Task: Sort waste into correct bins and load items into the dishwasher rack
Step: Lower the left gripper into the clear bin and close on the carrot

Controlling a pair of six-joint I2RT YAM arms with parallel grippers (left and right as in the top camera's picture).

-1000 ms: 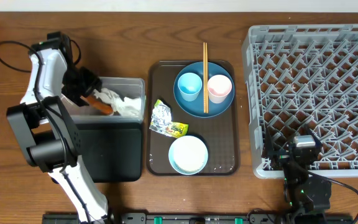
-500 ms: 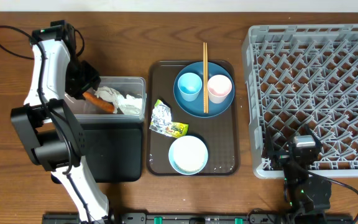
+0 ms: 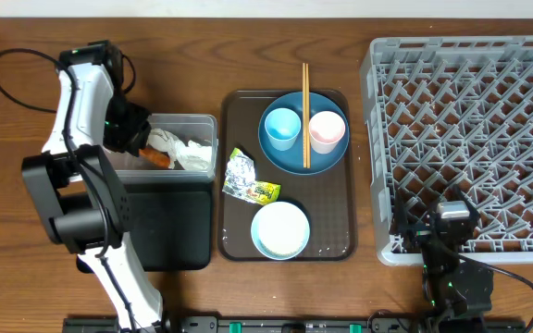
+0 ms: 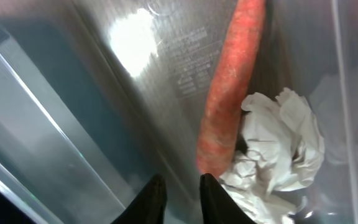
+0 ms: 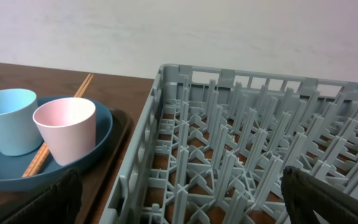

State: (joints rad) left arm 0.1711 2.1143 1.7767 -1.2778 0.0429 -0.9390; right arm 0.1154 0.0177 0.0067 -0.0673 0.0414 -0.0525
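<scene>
Overhead and wrist views of a table with a brown serving tray (image 3: 331, 248) at its centre, one robot arm on each side.

Left of the tray, the left gripper (image 3: 126, 129) reaches into the clear tub (image 3: 206, 120), which holds the carrot piece (image 3: 155, 157) and white napkins (image 3: 188, 153); the black tray (image 3: 165, 222) lies just beside the tub. On the brown tray sit a foil wrapper (image 3: 248, 178), a white bowl (image 3: 279, 229) and a blue plate (image 3: 290, 159) carrying a light blue cup (image 3: 281, 127), a pink cup (image 3: 327, 130) and chopsticks (image 3: 305, 92). Right of the tray stands the grey rack (image 3: 470, 111), with the right gripper (image 3: 452, 217) at its near edge. From overhead the arm hides the left jaws; the left wrist view shows them only slightly apart, empty, just beside the carrot touching a napkin. The right wrist view shows its jaws spread wide, empty.
</scene>
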